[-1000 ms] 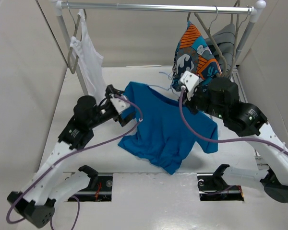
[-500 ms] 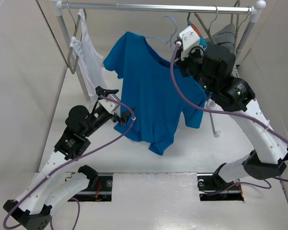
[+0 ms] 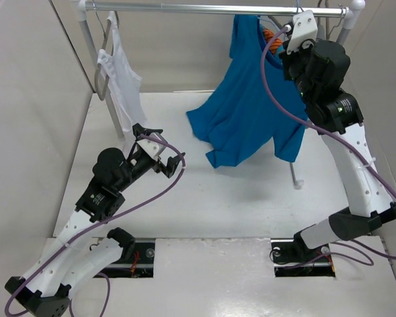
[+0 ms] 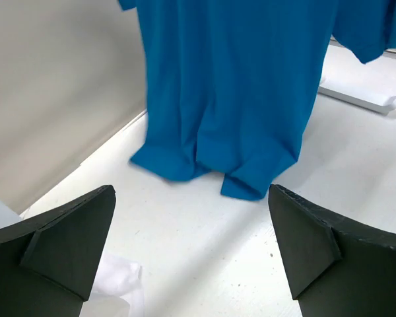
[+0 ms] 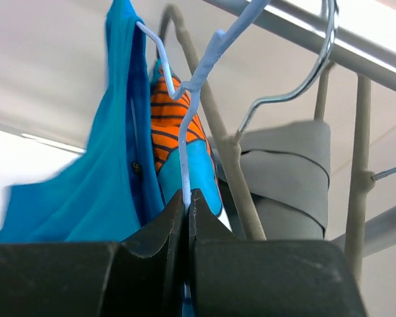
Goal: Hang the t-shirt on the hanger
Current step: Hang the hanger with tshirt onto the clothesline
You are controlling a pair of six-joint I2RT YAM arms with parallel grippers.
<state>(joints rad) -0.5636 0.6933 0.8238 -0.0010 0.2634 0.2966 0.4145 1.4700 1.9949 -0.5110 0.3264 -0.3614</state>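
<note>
One clothes rack (image 3: pixel 185 9) spans the far edge of the bench (image 3: pixel 218 218). One t-shirt (image 3: pixel 244 112) hangs at the far right corner, with its hem trailing toward the middle. It hangs just in front of one patterned garment (image 5: pixel 175 119) and one grey garment (image 5: pixel 290 172). One white tank top (image 3: pixel 122 82) hangs at the far left corner. One hanger (image 5: pixel 201 66) sits inside the t-shirt's neck. One shoulder of its wire is pinched between the closed fingers of the right gripper (image 5: pixel 187 208). Whether its hook sits over the rail cannot be told. The left gripper (image 4: pixel 190 198) is spread wide and holds nothing, over the left-middle of the bench. Half a second ago the t-shirt hung lower and nearer the middle of the far edge. The right gripper has since carried it up and to the right, while the left gripper has hardly moved.
</note>
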